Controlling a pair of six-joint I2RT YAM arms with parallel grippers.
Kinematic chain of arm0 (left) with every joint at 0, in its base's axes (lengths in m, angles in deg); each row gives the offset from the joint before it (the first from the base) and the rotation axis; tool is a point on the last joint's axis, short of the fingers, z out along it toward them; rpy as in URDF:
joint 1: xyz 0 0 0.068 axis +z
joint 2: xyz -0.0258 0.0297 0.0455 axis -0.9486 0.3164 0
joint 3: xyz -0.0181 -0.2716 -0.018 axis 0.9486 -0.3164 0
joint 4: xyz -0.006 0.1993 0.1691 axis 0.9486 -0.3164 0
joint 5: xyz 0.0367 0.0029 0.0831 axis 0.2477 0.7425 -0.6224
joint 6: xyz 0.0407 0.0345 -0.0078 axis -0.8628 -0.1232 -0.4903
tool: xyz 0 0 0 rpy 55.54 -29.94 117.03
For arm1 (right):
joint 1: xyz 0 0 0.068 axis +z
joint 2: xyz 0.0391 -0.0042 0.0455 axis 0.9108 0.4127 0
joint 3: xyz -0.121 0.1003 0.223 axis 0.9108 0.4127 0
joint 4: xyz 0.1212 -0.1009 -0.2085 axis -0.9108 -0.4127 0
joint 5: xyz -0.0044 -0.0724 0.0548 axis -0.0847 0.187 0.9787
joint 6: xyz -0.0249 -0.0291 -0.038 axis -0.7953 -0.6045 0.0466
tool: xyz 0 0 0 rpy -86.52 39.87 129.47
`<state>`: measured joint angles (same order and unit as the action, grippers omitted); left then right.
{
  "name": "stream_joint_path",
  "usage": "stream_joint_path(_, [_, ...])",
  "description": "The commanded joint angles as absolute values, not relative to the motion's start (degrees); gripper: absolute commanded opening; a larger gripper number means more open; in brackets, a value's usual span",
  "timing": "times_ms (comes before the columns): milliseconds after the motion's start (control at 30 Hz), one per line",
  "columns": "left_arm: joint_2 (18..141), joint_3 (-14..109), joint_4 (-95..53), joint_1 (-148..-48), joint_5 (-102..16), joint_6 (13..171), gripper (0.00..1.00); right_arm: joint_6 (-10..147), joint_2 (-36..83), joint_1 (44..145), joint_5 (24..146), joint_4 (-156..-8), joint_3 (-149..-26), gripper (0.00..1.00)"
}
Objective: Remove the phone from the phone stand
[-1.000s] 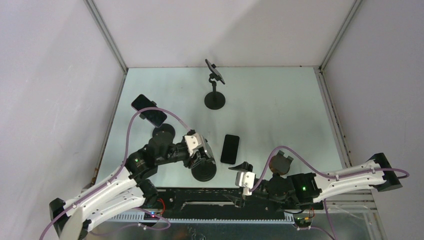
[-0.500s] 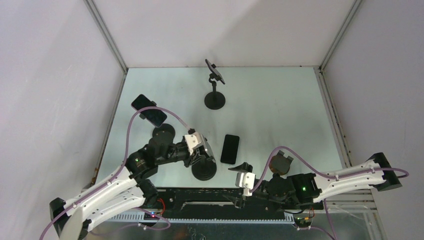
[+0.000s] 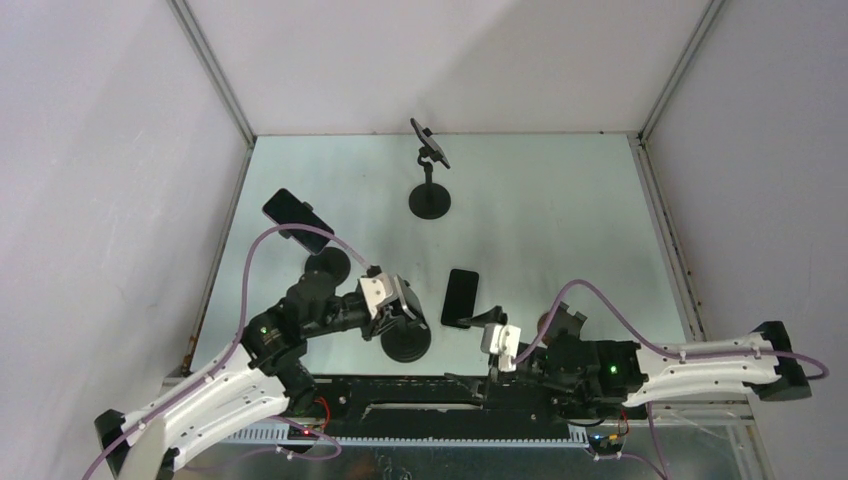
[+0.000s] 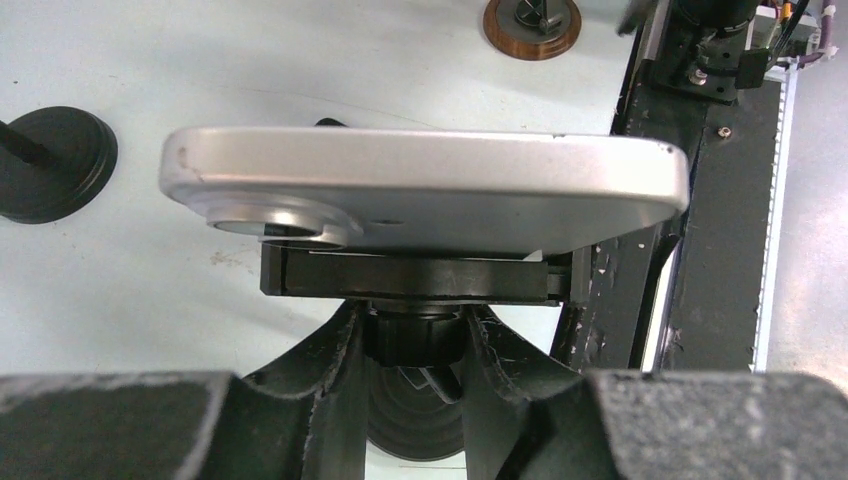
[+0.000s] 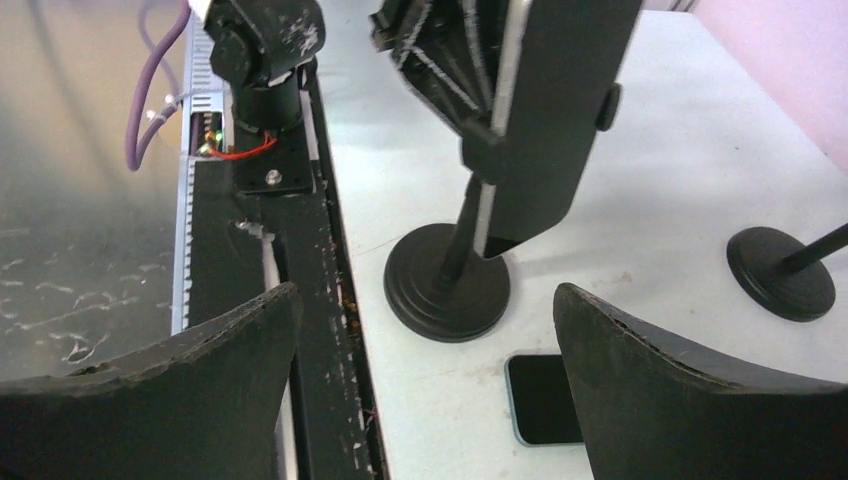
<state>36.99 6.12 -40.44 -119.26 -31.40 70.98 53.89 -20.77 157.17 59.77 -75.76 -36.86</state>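
Observation:
A silver phone (image 4: 420, 190) sits sideways in the black clamp (image 4: 410, 275) of a phone stand, seen from behind in the left wrist view. My left gripper (image 4: 412, 320) is shut on the stand's neck just under the clamp. In the top view my left gripper (image 3: 403, 316) is above the stand's round base (image 3: 407, 343). My right gripper (image 3: 470, 348) is open and empty to the right of the stand. In the right wrist view the phone (image 5: 545, 110) and the base (image 5: 447, 282) lie ahead between the spread fingers (image 5: 640, 390).
A loose black phone (image 3: 460, 297) lies flat on the table beside the stand's base. A stand (image 3: 430, 190) holding a phone is at the back middle. Another stand holding a phone (image 3: 292, 210) is at the left. A brown disc (image 4: 531, 20) lies near the black front rail (image 3: 420, 390).
My right gripper has moved up and slightly forward. My left gripper has closed on the stand.

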Motion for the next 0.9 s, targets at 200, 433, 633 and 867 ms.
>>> stream_joint_path(200, [32.3, 8.8, -34.9, -118.8, -27.4, 72.4, 0.00, 55.0, -15.1, 143.8, 79.9, -77.7, -45.0, 0.97])
stream_joint_path(433, [33.6, 9.9, -38.9, -118.9, -16.5, 68.7, 0.00, 55.4, -12.1, 139.3, 87.2, -78.7, -50.1, 0.97])
stream_joint_path(633, [33.8, 8.5, -36.8, -118.9, -14.3, 68.5, 0.00, 56.6, -9.5, 139.0, 87.9, -75.3, -50.4, 0.96])
stream_joint_path(867, [34.2, 7.8, -36.4, -118.9, -12.8, 68.6, 0.00, 56.2, -5.0, 138.6, 88.2, -73.2, -52.3, 0.98])
